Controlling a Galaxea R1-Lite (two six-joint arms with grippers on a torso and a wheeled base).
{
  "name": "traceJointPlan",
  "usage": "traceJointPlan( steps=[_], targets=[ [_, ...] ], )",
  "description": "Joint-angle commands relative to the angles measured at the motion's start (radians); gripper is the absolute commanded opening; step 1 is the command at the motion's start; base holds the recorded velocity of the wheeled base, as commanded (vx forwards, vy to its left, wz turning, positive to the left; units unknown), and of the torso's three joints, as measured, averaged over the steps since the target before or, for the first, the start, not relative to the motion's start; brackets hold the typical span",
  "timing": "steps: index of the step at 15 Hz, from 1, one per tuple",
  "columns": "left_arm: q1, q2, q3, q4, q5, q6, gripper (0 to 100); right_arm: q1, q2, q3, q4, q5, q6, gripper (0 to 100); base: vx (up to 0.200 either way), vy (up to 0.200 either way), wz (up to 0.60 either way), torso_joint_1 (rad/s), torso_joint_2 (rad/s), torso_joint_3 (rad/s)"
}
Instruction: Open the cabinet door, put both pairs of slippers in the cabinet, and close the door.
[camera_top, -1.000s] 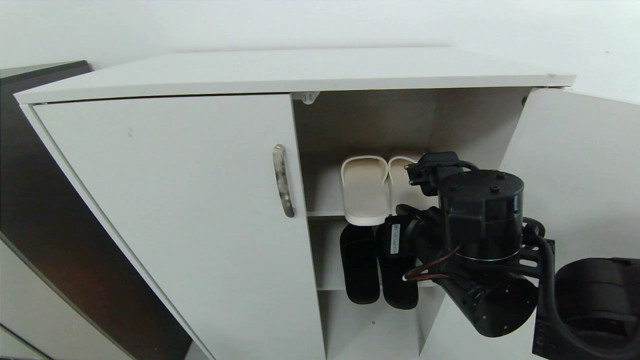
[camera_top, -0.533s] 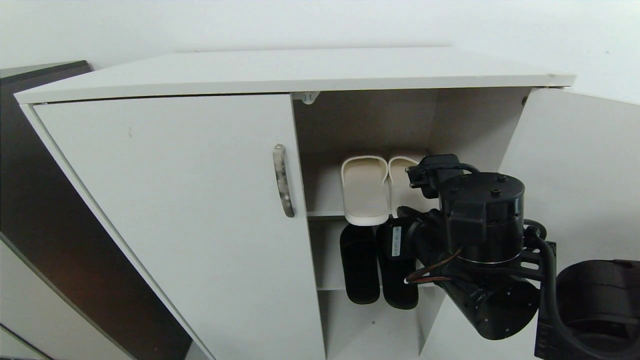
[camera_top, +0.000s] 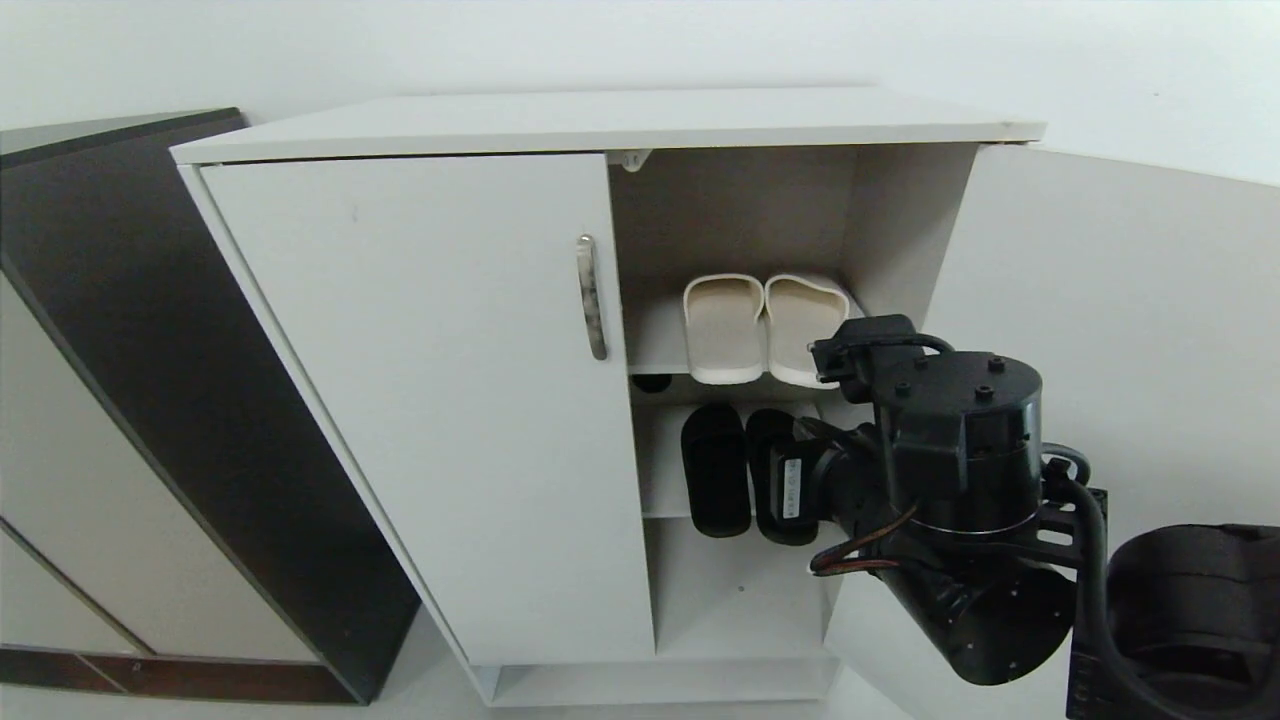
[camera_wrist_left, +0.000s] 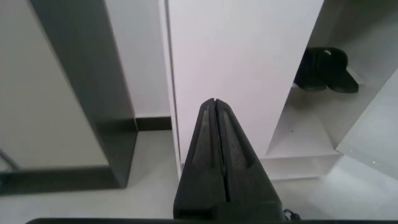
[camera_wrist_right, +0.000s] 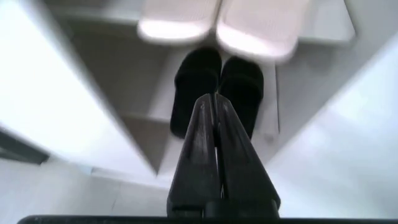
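Observation:
The white cabinet stands with its right door swung open and its left door closed. A white pair of slippers lies on the upper shelf. A black pair of slippers sits on the shelf below. In front of the open half is my right arm, its gripper shut and empty, pointing at the black slippers from a short distance, with the white slippers beyond. My left gripper is shut and empty, low before the closed door.
Another cabinet with a dark side stands left of the white cabinet. The closed door carries a metal handle. The cabinet's bottom compartment holds nothing. Pale floor lies in front of the cabinet.
The whole head view has shifted: the camera has drawn back, so the cabinet looks smaller and its base shows. The slippers lie as before on their shelves.

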Motion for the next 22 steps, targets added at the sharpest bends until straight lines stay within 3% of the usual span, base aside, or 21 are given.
traceJointPlan(
  steps=[1, 9, 22],
  targets=[
    [0.000, 0.000, 0.000, -0.001, 0.000, 0.000, 0, -0.001, 0.004, 0.007, 0.000, -0.001, 0.000, 0, -0.200, 0.000, 0.00, 0.002, 0.00, 0.002],
    [0.000, 0.000, 0.000, -0.001, 0.000, 0.000, 0, -0.016, 0.012, 0.021, -0.006, 0.019, 0.003, 0, -0.200, 0.000, 0.00, 0.002, 0.00, 0.002],
    [0.000, 0.000, 0.000, -0.001, 0.000, -0.002, 0, -0.036, 0.024, 0.057, -0.032, 0.088, -0.001, 0, 0.000, 0.000, 0.00, 0.000, 0.00, 0.000]
  ],
)
